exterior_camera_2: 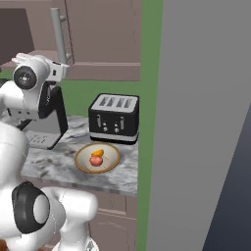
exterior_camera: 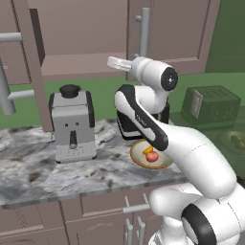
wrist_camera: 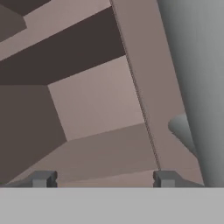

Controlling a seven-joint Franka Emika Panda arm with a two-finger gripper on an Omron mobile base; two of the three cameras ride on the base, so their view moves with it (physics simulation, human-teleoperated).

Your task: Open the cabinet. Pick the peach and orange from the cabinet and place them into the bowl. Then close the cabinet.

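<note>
The cabinet (exterior_camera: 182,28) hangs above the counter with its left door (exterior_camera: 33,72) swung open and its right door shut. The peach (exterior_camera: 152,156) and the orange (exterior_camera: 147,150) lie together in the bowl (exterior_camera: 134,157) on the counter below the arm. In the right base view the peach (exterior_camera_2: 95,161) and orange (exterior_camera_2: 98,153) sit in the bowl (exterior_camera_2: 81,163) in front of the toaster. My gripper (wrist_camera: 103,180) is raised at the cabinet's lower edge, open, nothing between its fingertips (wrist_camera: 41,179). It faces the cabinet's inside beside the right door's grey bar handle (wrist_camera: 197,87).
A silver coffee machine (exterior_camera: 72,124) stands left of the bowl and a black toaster (exterior_camera_2: 113,117) to its right. A green-tinted reflection of the bowl shows in the wall at the far right. A tall grey panel (exterior_camera_2: 206,122) rises close on the right.
</note>
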